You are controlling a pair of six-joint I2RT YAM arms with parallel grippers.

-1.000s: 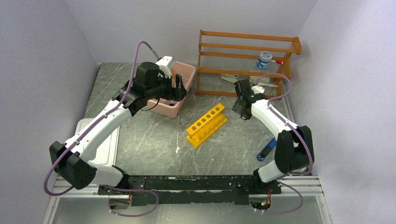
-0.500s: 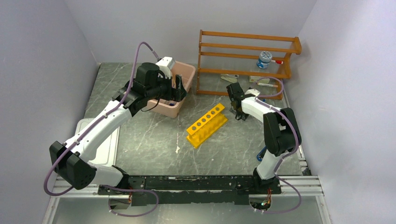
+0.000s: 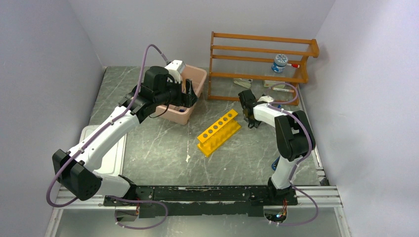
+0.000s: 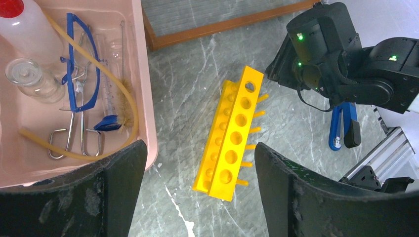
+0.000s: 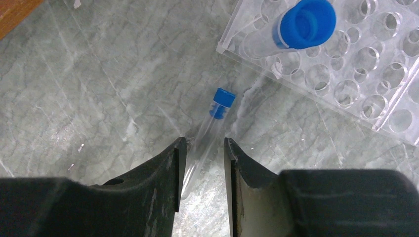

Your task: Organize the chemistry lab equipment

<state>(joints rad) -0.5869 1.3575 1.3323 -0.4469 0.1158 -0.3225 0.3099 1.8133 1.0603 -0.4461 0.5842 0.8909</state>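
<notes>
The left gripper [image 4: 198, 148] hangs over the near right corner of the pink tub [image 4: 143, 84] at the back left of the grey marble-patterned table [image 3: 163, 143], its jaws spread wide and holding nothing. Inside the tub lie the red-capped squeeze bottle [image 4: 27, 29], the tiny clear beaker [image 4: 24, 79], the blue-framed goggles [image 4: 81, 74], the metal tongs [image 4: 79, 116] and a loop of tan tubing [image 4: 29, 137] that curls around them. The yellow holed rack [image 4: 232, 138] sits aslant on the bare table just right of the tub, between the two arms. The right gripper [image 5: 203, 143] is down at the tabletop in front of the wooden shelf rack [image 3: 211, 64], jaws drawn in narrow on either side of a blue-capped tube [image 5: 211, 123]. The tube lies flat on the stone with its cap pointing away from the fingers, and from here it cannot be told whether the pads are pressing it or only flanking it. Just beyond it stands a clear rack [image 5: 346, 79] of round holes with a second blue-capped tube [image 5: 304, 24] upright in one of them
</notes>
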